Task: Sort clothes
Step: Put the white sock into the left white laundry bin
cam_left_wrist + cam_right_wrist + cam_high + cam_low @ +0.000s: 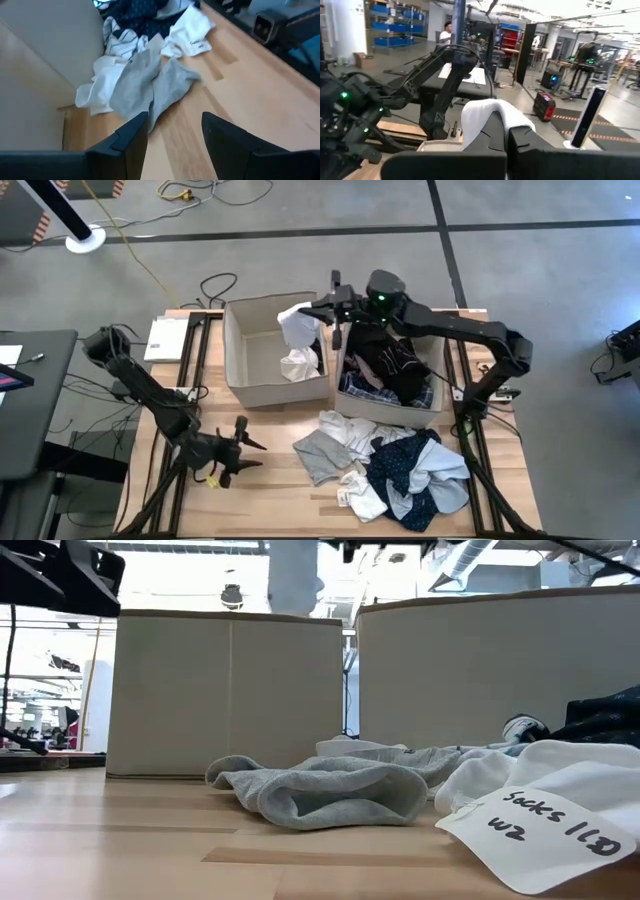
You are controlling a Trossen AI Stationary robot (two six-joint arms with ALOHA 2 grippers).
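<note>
Two beige boxes stand side by side at the table's far side; R gripper hangs over the left box, jaws pinched on a white cloth that dangles into it; right box holds dark clothes. L gripper rests low near the front, jaws spread, nothing between; loose pile w/ grey sock, navy dotted piece lies on the wood before the boxes.

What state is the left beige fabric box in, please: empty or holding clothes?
Holding clothes: white garments lie inside the left beige fabric box, and the right gripper holds a white cloth over it.
</note>
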